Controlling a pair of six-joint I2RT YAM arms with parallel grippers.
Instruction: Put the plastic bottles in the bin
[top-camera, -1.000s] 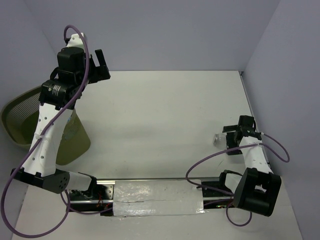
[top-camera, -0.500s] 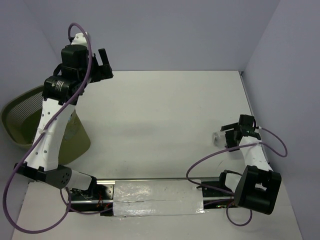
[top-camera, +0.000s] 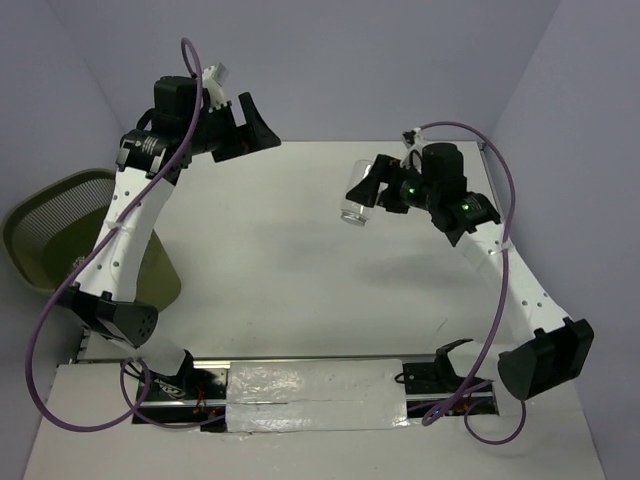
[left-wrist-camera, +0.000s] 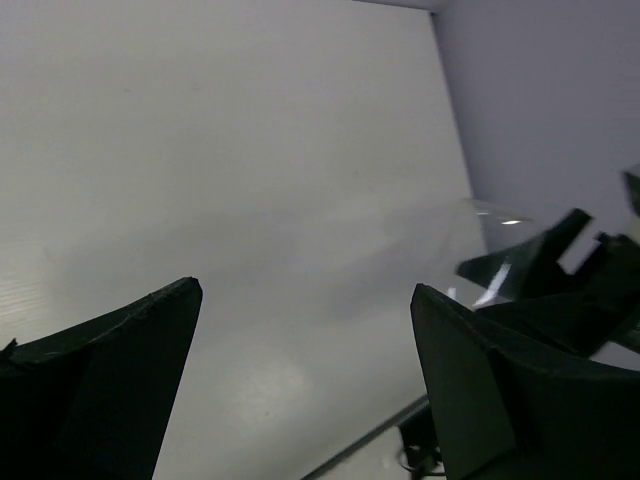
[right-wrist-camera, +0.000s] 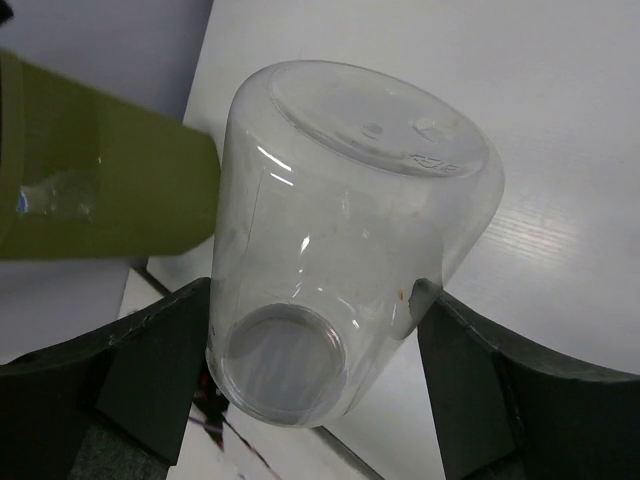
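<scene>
Right claw (top-camera: 372, 190): moved from low at the right edge of frame to upper centre, arm stretched out.
Plastic bottle (top-camera: 355, 202): lifted off the worktop (top-camera: 300, 270) at right, now aloft in the right claw.
Left claw (top-camera: 255, 128): swung rightward across the upper left.

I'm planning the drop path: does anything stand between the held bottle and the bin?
Yes. In the top view the left arm stands beside the bin, across the straight line from the bottle in the right gripper to it. Nothing else visible lies between.
</scene>
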